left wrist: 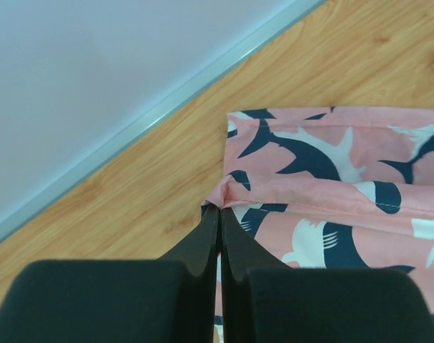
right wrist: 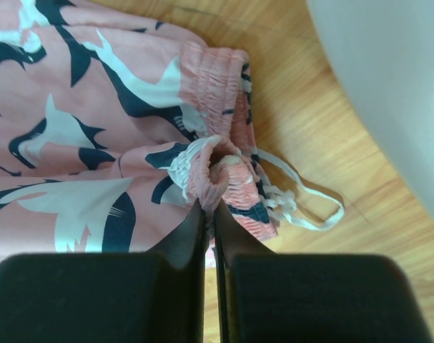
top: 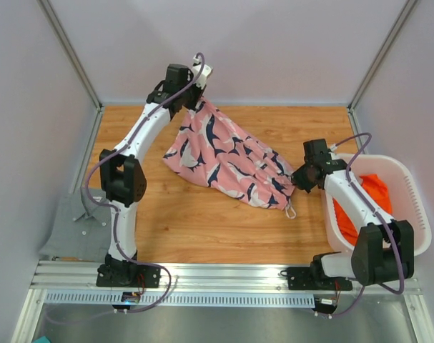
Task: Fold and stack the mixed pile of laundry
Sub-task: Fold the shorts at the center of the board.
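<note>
Pink cloth with dark-and-white sharks is what we handle. The patterned garment [top: 224, 161] looks light, thin and limp, so we judge it will sag and crease wherever unsupported. It is best taken at its hems and seams.

Nearest us, at 3 o'clock on the table, our right gripper [right wrist: 209, 204] is clenched on the gathered elastic waistband [right wrist: 217, 78]. The white drawstring [right wrist: 309, 204] loops loose beside it. Farther off, at 12 o'clock, our left gripper [left wrist: 218, 211] pinches a hem corner, and the cloth spreads across the table's centre between the two.

The wooden table [top: 202, 229] looks smooth. A grey garment [top: 77, 229] lies at 8 o'clock, just off the wood. An orange garment [top: 374, 189] sits in the white basket [top: 417, 207] at 4 o'clock. Plain walls [top: 224, 43] close in beyond.
</note>
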Motion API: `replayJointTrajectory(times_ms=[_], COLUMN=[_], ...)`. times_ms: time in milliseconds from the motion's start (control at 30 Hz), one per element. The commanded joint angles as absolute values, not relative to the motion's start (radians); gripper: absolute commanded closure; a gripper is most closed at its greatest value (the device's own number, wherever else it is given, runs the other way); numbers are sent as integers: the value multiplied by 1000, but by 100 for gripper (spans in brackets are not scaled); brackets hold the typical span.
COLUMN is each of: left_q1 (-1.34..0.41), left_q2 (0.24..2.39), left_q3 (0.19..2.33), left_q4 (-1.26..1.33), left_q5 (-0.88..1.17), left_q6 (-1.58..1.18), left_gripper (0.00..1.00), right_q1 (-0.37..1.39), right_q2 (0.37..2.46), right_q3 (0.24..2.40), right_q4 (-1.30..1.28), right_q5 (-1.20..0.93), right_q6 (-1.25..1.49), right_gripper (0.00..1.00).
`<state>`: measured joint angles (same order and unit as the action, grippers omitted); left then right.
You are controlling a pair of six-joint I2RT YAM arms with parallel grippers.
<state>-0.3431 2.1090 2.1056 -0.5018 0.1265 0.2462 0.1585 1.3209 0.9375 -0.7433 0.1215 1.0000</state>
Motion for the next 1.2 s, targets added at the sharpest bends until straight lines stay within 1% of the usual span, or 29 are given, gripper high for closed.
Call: replayJointTrajectory(times_ms=[0, 133, 333, 367, 400, 433, 467, 500, 533, 600, 667, 700, 800, 867, 900, 933, 967, 1000, 1033, 1067, 1167], left_q1=[-321, -333, -341, -345, -347, -351, -353, -353, -353, -351, -347, -344, -330, -315, -308, -296, -290, -281, -267, -258, -224], left_q2=[2187, 2246, 2316, 2328, 2353, 2367, 2378, 2400, 2410, 2402, 2341, 2314, 2203, 2127, 2103, 2082, 2050, 2036, 2022, 2001, 1958], left_q3=[2198, 2212, 2226, 2246, 2259, 2272, 2285, 2324, 2345, 2375, 2332, 2307, 2212, 2137, 2110, 2067, 2050, 2034, 2005, 1991, 1933], left_q4=[-402, -367, -284, -282, -285, -305, -325, -357, -432, -498, -549, -560, -620, -663, -670, -689, -699, -709, -728, -738, -775], left_q5=[-34, -60, -78, -65, -54, -23, 0, 47, 66, 67, 64, 71, 124, 153, 159, 173, 175, 173, 173, 173, 189], left_q6=[235, 270, 255, 253, 256, 258, 259, 265, 261, 256, 262, 262, 261, 256, 250, 247, 244, 244, 242, 241, 233], left_gripper=[100, 100, 100, 98, 91, 54, 33, 20, 1, 0, 0, 0, 0, 0, 0, 1, 1, 1, 2, 2, 3], right_q1=[140, 138, 135, 135, 135, 135, 133, 133, 136, 159, 205, 218, 258, 291, 307, 333, 345, 356, 380, 391, 423], right_q2=[1354, 1413, 1433, 1436, 1445, 1453, 1457, 1463, 1479, 1486, 1483, 1477, 1441, 1410, 1408, 1411, 1443, 1469, 1498, 1581, 1715], right_q3=[946, 997, 992, 994, 1003, 1011, 1020, 1037, 1086, 1162, 1273, 1302, 1368, 1356, 1342, 1329, 1304, 1301, 1310, 1345, 1423], right_q4=[-721, -732, -704, -700, -695, -687, -674, -657, -640, -685, -738, -794, -853, -810, -778, -743, -676, -652, -641, -634, -640], right_q5=[221, 259, 297, 304, 313, 313, 302, 281, 223, 204, 245, 314, 414, 391, 358, 316, 269, 188, 161, 106, 23], right_q6=[1028, 1023, 1072, 1075, 1071, 1062, 1048, 984, 954, 860, 798, 769, 744, 724, 707, 680, 669, 663, 655, 650, 618], right_gripper=[100, 100, 99, 97, 82, 72, 62, 56, 52, 48, 46, 43, 42, 44, 47, 52, 71, 79, 85, 92, 95])
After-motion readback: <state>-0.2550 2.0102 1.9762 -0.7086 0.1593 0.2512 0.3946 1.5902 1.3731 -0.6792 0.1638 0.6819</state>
